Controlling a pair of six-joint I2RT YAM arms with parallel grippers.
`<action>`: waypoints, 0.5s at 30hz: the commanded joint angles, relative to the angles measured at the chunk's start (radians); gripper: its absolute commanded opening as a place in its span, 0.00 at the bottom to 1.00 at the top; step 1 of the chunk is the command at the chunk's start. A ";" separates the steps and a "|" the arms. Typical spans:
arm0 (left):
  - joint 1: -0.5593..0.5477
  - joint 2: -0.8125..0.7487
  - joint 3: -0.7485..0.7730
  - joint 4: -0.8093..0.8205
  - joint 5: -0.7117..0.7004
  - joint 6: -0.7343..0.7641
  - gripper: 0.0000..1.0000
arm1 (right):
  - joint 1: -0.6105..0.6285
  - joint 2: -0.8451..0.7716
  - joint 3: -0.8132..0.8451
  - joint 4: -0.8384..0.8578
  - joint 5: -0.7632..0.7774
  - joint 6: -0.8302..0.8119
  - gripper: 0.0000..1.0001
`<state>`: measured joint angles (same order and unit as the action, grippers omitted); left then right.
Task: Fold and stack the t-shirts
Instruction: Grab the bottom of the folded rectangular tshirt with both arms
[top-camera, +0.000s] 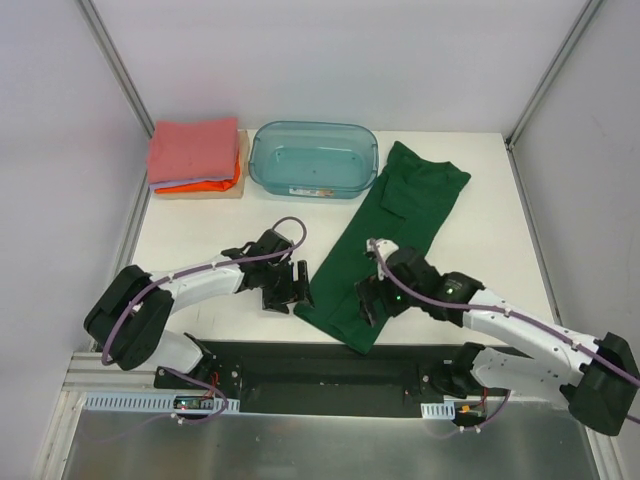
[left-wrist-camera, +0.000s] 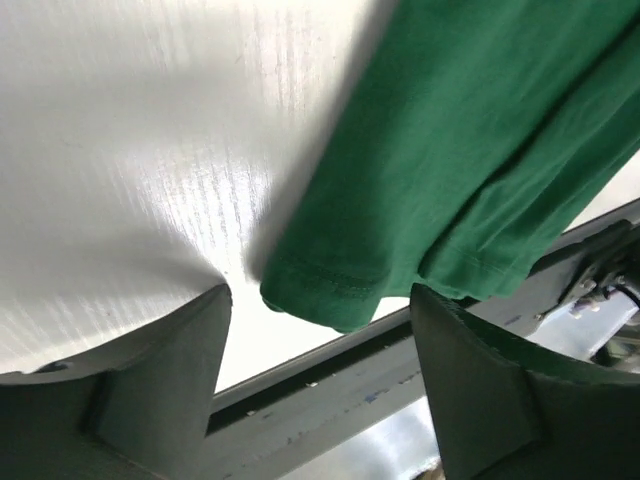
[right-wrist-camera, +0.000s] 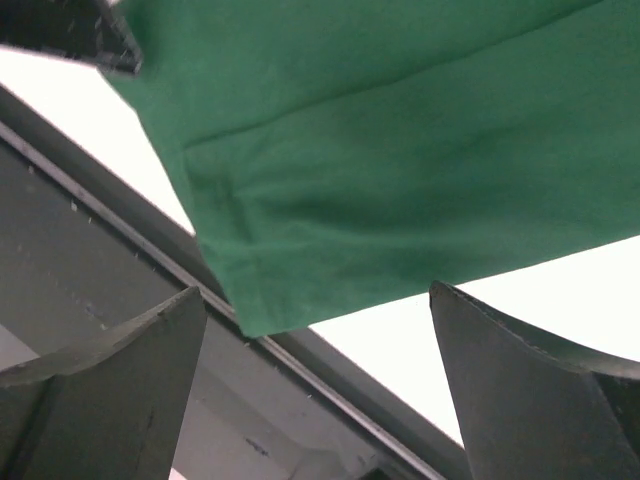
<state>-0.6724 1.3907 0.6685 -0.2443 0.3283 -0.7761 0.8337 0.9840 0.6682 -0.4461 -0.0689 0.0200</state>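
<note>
Left gripper (left-wrist-camera: 320, 296) hangs spread wide and empty by the near hem corner of the dark green trousers (left-wrist-camera: 470, 150); right gripper (right-wrist-camera: 315, 292), spread wider, hovers over that hem; wrist views show its stitching; only the overhead shows the teal bin (top-camera: 262, 165), its sticker (top-camera: 312, 190) unreadable, and the salmon-pink shirt (top-camera: 192, 148) stacked on lavender (top-camera: 165, 185) and orange (top-camera: 207, 184), far left.

Bench (top-camera: 480, 250): white, yours to read from above | far left: folded stack, salmon-pink shirt (top-camera: 192, 148) on top, orange shirt (top-camera: 205, 184) lower, apparently on a tan board (top-camera: 200, 194) | far centre: teal bin (top-camera: 310, 190) just beside it | centre-right: dark green trousers (top-camera: 400, 230) laid in a long diagonal strip, near hem at the bench's near edge
</note>
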 joint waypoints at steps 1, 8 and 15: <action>0.007 0.057 -0.003 -0.009 -0.028 0.017 0.65 | 0.178 0.044 0.018 -0.048 0.150 0.106 0.96; 0.008 0.103 0.005 0.007 -0.032 0.008 0.26 | 0.416 0.255 0.093 -0.048 0.299 0.141 0.90; 0.007 0.111 0.005 0.026 -0.009 -0.002 0.05 | 0.525 0.430 0.176 -0.095 0.393 0.169 0.69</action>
<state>-0.6720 1.4815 0.6704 -0.2138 0.3355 -0.7776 1.3235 1.3674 0.7906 -0.4953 0.2379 0.1513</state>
